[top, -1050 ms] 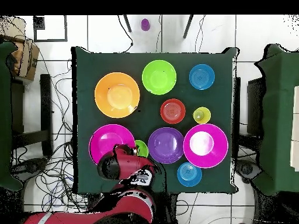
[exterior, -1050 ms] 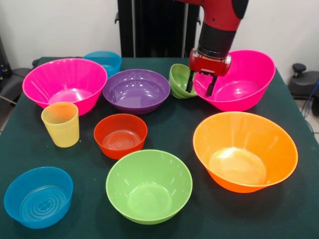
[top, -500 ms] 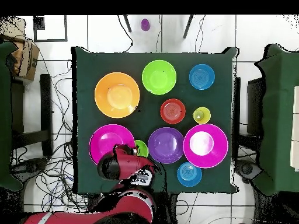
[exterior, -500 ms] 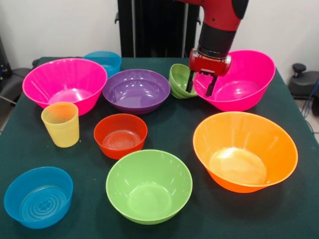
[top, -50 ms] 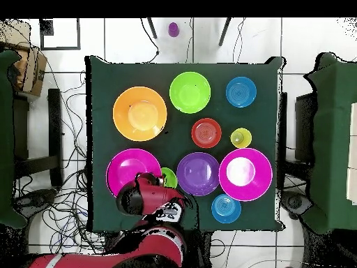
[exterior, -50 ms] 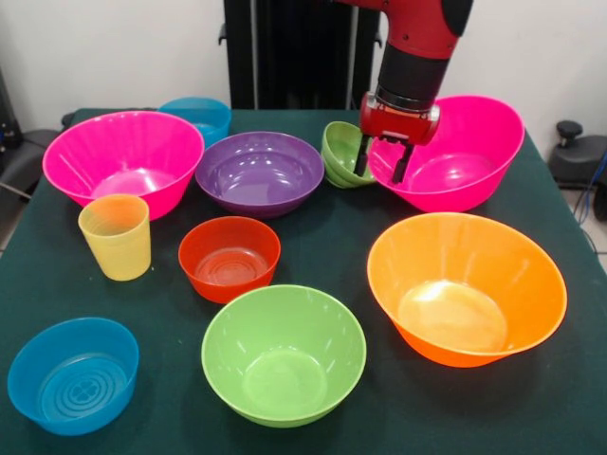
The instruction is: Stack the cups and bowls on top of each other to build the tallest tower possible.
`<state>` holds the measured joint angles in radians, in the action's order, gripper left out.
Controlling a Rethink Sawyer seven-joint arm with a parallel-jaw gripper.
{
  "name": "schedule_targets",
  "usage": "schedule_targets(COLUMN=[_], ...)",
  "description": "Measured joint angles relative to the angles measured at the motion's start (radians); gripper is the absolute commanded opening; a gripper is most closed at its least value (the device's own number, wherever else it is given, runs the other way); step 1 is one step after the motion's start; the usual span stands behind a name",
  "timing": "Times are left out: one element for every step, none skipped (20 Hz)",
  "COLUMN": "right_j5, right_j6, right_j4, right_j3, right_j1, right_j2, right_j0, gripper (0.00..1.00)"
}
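Bowls and yellow cup (exterior, -50 ms: 115,236) lie separate on the tabletop (exterior, -50 ms: 322,246); no tower begun. Gripper (exterior, -50 ms: 380,161) jaws parted, straddling the pink bowl (exterior, -50 ms: 455,156) rim.

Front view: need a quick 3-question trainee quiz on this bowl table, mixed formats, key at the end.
1. True or false: the gripper is shut on the yellow cup.
2. Which bowl does the small green bowl lean against? A) purple bowl B) pink bowl under the arm C) orange bowl
3. Fill in: counting both views, the table holds ___ blue bowls.

Key:
1. False. The gripper is open, its fingers straddling that pink bowl's rim, far from the cup.
2. B.
3. Two: one near the front corner, one behind the other pink bowl.
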<state>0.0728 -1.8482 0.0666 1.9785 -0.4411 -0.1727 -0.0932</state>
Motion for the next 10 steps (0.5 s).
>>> schedule_targets(right_j5=[0.0,0.0,0.0,0.0,0.0,0.0,0.0,0.0,0.0,0.0], right_j6=[0.0,0.0,0.0,0.0,0.0,0.0,0.0,0.0,0.0,0.0], right_j4=[-0.001,-0.003,-0.01,-0.016,-0.019,-0.028,-0.032,-0.042,-0.05,-0.055], right_j3=[0.001,0.003,0.006,0.008,0.009,0.01,0.011,0.012,0.012,0.012], right_j1=[-0.001,-0.002,-0.005,-0.007,-0.008,-0.01,-0.011,-0.013,-0.014,-0.014], right_j2=[0.002,0.006,0.018,0.026,0.029,0.039,0.044,0.054,0.062,0.065], right_j0=[0.003,0.008,0.024,0.036,0.04,0.056,0.062,0.078,0.09,0.096], gripper=[1.0,1.0,1.0,1.0,1.0,1.0,1.0,1.0,1.0,1.0])
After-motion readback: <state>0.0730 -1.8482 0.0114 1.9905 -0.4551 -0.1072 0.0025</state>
